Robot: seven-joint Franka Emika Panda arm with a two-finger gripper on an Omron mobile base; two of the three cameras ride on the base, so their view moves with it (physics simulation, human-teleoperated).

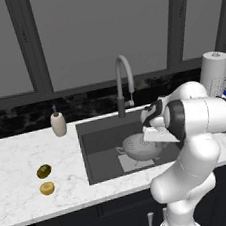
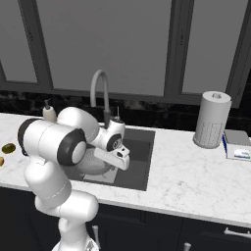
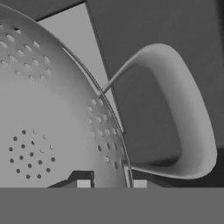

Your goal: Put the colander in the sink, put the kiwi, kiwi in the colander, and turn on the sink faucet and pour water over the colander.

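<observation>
Across the counter (image 1: 18,147) and sink (image 1: 97,147), we see the colander (image 1: 139,147) resting over the lighter square on the basin floor, beneath the faucet (image 1: 124,83). Our hand (image 3: 111,183) is pinched narrow on the colander's rim beside a loop handle. We judge a sideways pull on release could tip or drag the bowl off from under the spout. Both kiwis, olive kiwi (image 1: 44,170) and yellow kiwi (image 1: 47,187), wait close together on the counter; being round, they may roll if nudged.

Silver colander (image 1: 138,147) sits upright in sink (image 1: 97,152); two kiwis (image 1: 44,171) on counter.
</observation>
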